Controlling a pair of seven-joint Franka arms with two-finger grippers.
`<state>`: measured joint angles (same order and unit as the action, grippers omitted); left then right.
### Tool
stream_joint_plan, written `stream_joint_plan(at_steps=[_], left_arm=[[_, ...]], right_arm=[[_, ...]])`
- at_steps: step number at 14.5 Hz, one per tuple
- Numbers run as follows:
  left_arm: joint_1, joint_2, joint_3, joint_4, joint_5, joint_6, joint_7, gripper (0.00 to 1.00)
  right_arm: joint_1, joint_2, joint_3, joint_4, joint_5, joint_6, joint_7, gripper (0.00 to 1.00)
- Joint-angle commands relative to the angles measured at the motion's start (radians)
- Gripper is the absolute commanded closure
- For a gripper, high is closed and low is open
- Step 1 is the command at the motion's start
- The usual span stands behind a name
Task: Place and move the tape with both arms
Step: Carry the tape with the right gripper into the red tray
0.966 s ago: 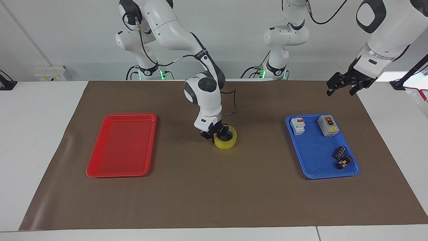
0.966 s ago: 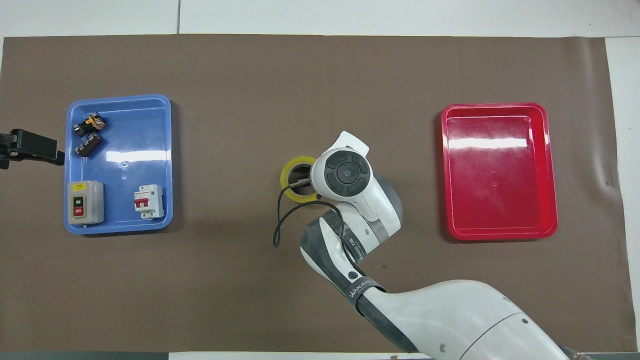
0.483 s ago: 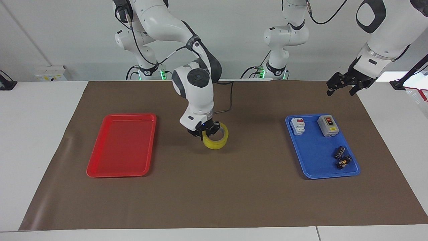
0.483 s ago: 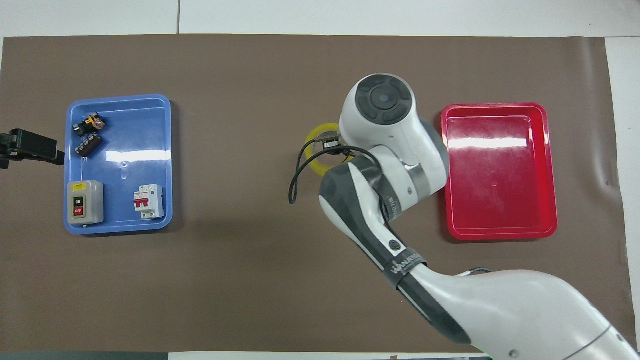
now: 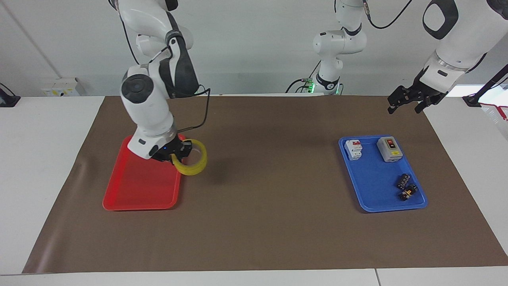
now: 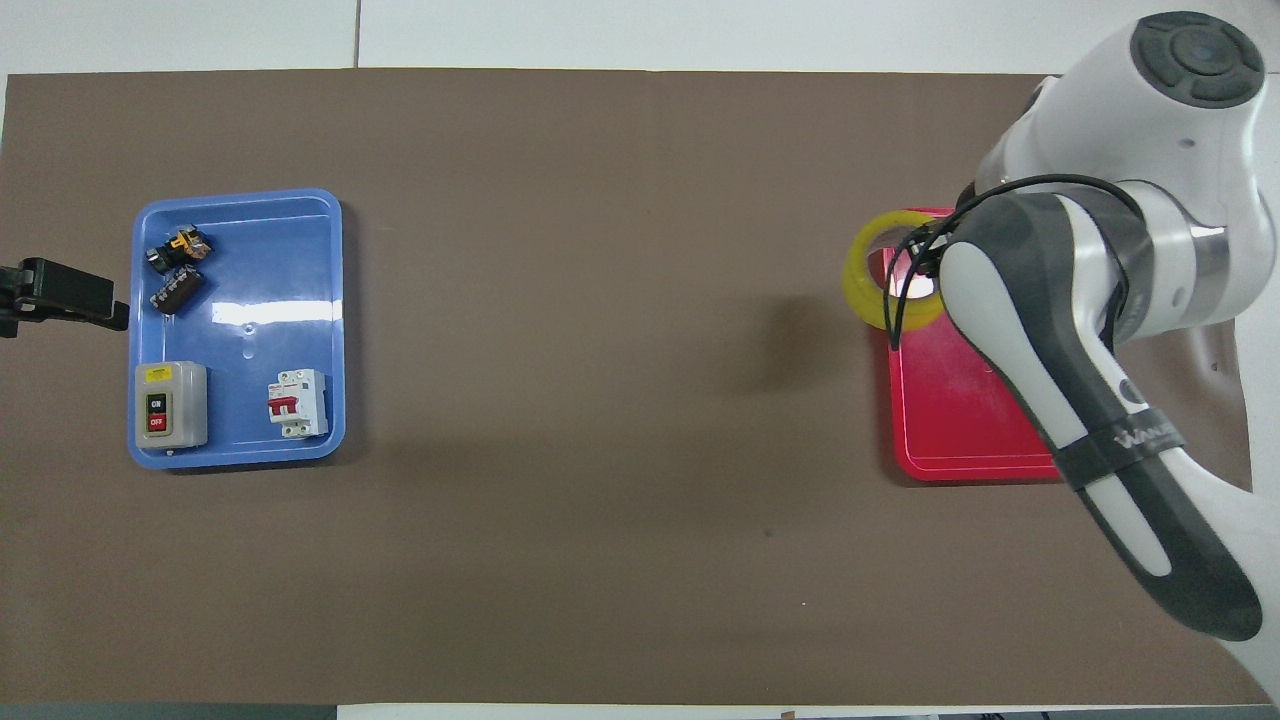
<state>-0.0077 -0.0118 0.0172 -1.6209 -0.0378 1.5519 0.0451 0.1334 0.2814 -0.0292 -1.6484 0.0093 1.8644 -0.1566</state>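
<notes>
Since 1 s ago, right gripper, clamped on translucent yellow tape roll, carried it over red plastic tray edge; early release = miss. Left gripper waits, fingers wide.

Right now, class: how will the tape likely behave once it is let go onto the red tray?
The tape hangs tilted from the right gripper, shut on its wall, so it probably is light and stiff. Being a ring, it may roll if it lands on edge. Over the red tray rim, it could tip out.
</notes>
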Motion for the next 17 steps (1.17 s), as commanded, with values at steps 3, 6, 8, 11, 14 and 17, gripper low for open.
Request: stream_joint_plan(at_steps=[3, 6, 8, 11, 14, 17], left_arm=[[0.008, -0.020, -0.002, -0.025, -0.010, 0.019, 0.018, 0.00], [0.008, -0.020, -0.002, -0.025, -0.010, 0.019, 0.018, 0.00], [0.008, -0.020, -0.003, -0.025, -0.010, 0.019, 0.018, 0.00], [0.008, -0.020, -0.002, -0.025, -0.010, 0.019, 0.018, 0.00], [0.008, -0.020, -0.002, -0.025, -0.010, 0.019, 0.018, 0.00], [0.008, -0.020, -0.002, -0.027, -0.010, 0.019, 0.018, 0.00]], right_arm=[[-0.136, -0.097, 0.017, -0.285, -0.028, 0.252, -0.223, 1.00], [-0.193, -0.133, 0.017, -0.428, -0.028, 0.404, -0.299, 1.00], [-0.210, -0.140, 0.017, -0.477, -0.028, 0.470, -0.330, 1.00], [-0.230, -0.142, 0.017, -0.521, -0.028, 0.530, -0.342, 1.00], [-0.241, -0.128, 0.017, -0.548, -0.028, 0.574, -0.347, 1.00], [-0.238, -0.125, 0.017, -0.553, -0.028, 0.584, -0.333, 1.00]])
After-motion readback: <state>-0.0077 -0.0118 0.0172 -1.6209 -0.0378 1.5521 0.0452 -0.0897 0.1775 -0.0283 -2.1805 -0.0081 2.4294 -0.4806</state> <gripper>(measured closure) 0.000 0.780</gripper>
